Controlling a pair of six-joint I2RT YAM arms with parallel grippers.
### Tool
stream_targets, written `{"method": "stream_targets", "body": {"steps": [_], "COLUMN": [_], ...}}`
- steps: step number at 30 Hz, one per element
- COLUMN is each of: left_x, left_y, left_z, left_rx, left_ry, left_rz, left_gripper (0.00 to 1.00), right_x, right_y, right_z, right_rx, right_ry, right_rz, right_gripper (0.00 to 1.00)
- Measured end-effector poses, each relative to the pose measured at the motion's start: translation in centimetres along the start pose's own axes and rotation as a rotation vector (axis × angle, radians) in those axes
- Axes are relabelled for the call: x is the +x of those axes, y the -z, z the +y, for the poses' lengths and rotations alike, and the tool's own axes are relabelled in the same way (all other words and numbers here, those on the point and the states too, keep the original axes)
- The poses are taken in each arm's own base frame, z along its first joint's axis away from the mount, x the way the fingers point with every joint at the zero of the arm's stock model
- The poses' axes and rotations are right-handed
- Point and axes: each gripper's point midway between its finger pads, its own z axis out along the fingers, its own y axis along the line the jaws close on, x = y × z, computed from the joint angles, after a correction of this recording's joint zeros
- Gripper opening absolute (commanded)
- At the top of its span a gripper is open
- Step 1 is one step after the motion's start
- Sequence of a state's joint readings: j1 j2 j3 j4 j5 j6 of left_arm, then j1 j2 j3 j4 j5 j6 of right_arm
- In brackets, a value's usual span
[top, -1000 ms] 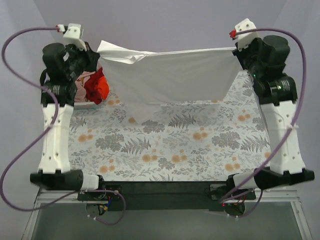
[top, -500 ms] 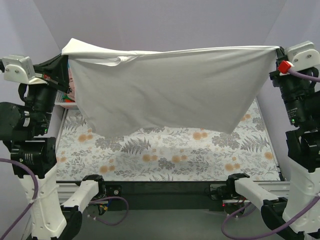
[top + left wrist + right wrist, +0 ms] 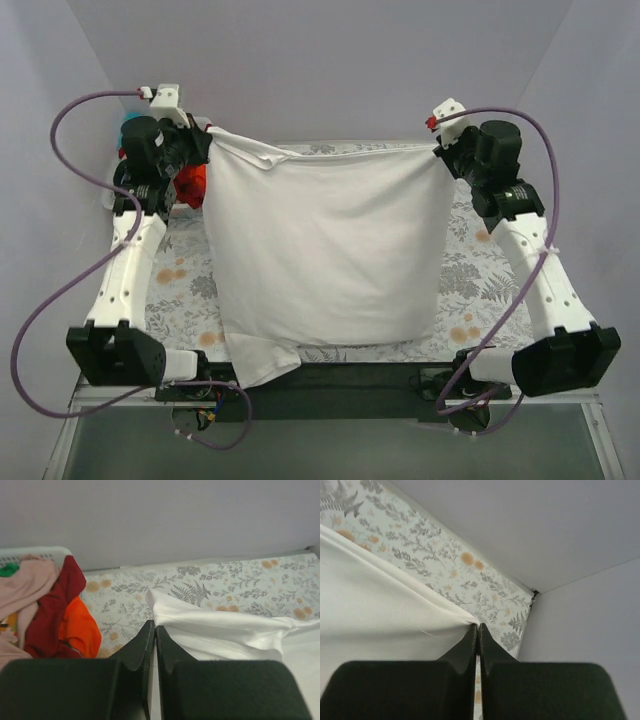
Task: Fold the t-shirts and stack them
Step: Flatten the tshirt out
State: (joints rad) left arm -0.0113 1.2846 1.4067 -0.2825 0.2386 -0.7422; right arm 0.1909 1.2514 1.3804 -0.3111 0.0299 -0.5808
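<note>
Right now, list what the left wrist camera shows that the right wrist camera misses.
Left wrist only: a heap of soft cloth, a pink shirt, a dark red shirt and an orange shirt, against a white plastic basket rim. Right wrist only: the corner where two walls meet. Both: the large white t-shirt over the floral-print table cover, its edge pinched by shut jaws, left gripper in one, right gripper in the other.

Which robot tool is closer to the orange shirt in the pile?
Left. The left tool pinches a corner of the white t-shirt right beside the orange t-shirt. The right tool holds the opposite corner, far on the other side.
</note>
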Motion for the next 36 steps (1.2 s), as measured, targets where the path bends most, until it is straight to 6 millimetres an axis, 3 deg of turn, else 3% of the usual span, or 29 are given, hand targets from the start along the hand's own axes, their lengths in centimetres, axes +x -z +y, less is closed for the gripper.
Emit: {"method": "stream_targets", "body": {"steps": [2,3,4,5,6,9,11,12,15,18,19,20,25,28,31,36], "left_x": [3.2,5.4,6.5,7.8,9.1,10.8,12.9,14.8,21.1,22.8,22.4,21.5,15.6,14.7,17.4,27.7], "left_y": [-3.2,-5.6,-7.3,-9.6,-12.3,-21.5,-25.2,-25.4,-22.1,-17.7,-16.4,-15.2,-9.2,-6.2,-3.6,1.8], "left_z": [0.7,1.2,1.5,2.0,2.5,4.4,5.4,5.7,5.8,4.9,4.5,4.0,0.8,-0.5,-1.1,-1.0], "left_rx": [0.009,0.013,0.015,0.016,0.015,0.0,-0.014,-0.023,-0.042,-0.031,-0.021,-0.003,0.116,0.171,0.211,0.237], "left_ry": [0.023,0.037,0.042,0.045,0.05,0.072,0.078,0.087,0.124,0.138,0.137,0.132,0.07,0.033,0.014,0.021], "left_rz": [0.071,0.127,0.151,0.185,0.221,0.261,0.28,0.324,0.508,0.605,0.613,0.607,0.519,0.503,0.571,0.843], "left_gripper": [0.0,0.01,0.12,0.24,0.35,0.53,0.59,0.59,0.59,0.59,0.59,0.67,0.67,0.63,0.59,0.53], "right_x": [2.3,3.3,4.4,5.3,6.1,8.0,9.4,9.9,11.7,12.0,12.2,12.1,12.8,14.9,18.0,22.3], "right_y": [-2.7,-4.3,-6.0,-7.8,-9.9,-16.7,-19.9,-20.7,-20.1,-17.1,-15.6,-14.2,-8.1,-5.8,-3.8,-0.3], "right_z": [1.5,2.1,2.8,3.2,3.5,3.4,3.4,3.3,3.8,4.3,4.8,5.3,8.6,11.3,14.6,19.1], "right_rx": [-0.042,-0.056,-0.071,-0.081,-0.088,-0.08,-0.085,-0.091,-0.138,-0.194,-0.222,-0.246,-0.378,-0.465,-0.559,-0.683], "right_ry": [-0.002,-0.002,-0.003,-0.002,-0.004,0.003,-0.005,-0.011,-0.033,-0.056,-0.063,-0.069,-0.083,-0.095,-0.107,-0.109], "right_rz": [0.051,0.072,0.094,0.119,0.141,0.21,0.253,0.269,0.328,0.35,0.362,0.367,0.399,0.461,0.547,0.686], "right_gripper": [0.01,0.1,0.17,0.31,0.52,0.78,0.79,0.79,0.81,0.81,0.81,0.81,0.78,0.7,0.61,0.44]}}
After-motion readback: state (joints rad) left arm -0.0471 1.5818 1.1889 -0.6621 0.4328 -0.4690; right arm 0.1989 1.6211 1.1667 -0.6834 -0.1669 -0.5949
